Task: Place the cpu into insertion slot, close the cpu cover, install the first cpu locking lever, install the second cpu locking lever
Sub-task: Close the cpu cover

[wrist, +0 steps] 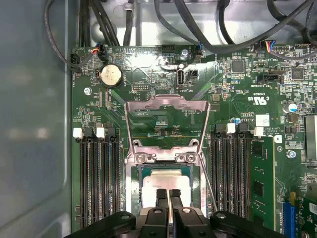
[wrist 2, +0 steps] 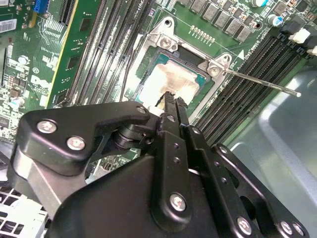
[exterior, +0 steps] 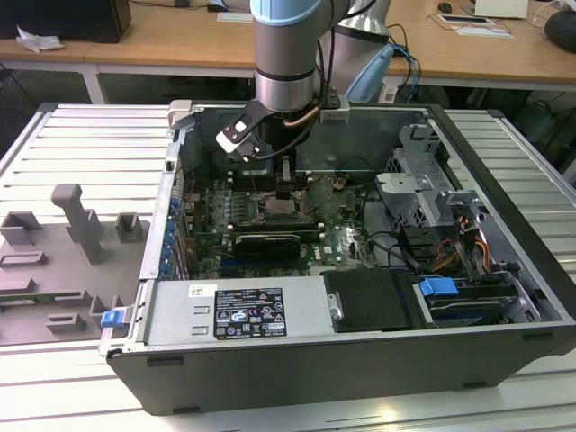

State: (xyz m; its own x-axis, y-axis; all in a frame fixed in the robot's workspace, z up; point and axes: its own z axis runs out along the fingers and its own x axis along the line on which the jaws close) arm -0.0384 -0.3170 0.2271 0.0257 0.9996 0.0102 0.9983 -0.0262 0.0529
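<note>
- Open computer case (exterior: 270,360) on the worktop (exterior: 54,396). In the exterior view, the drive cage (exterior: 423,180) crowds the socket at 3 o'clock and the long black card (exterior: 265,245) at 6.
- Gripper (wrist: 168,194): fingers nearly together, holding nothing, tips at the cpu.
- Cpu cover (wrist: 166,103): swung open; thin, stiff metal.
- Cpu (wrist: 166,179): lying in the socket; probably light, rigid, slick and fragile, so best held by its edges.
- Locking lever (wrist 2: 262,82): a thin rod, standing free.

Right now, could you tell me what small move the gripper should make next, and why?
Probably lift the gripper straight up: the cpu already lies seated beneath the shut fingertips, and the cpu cover stands flipped open.
</note>
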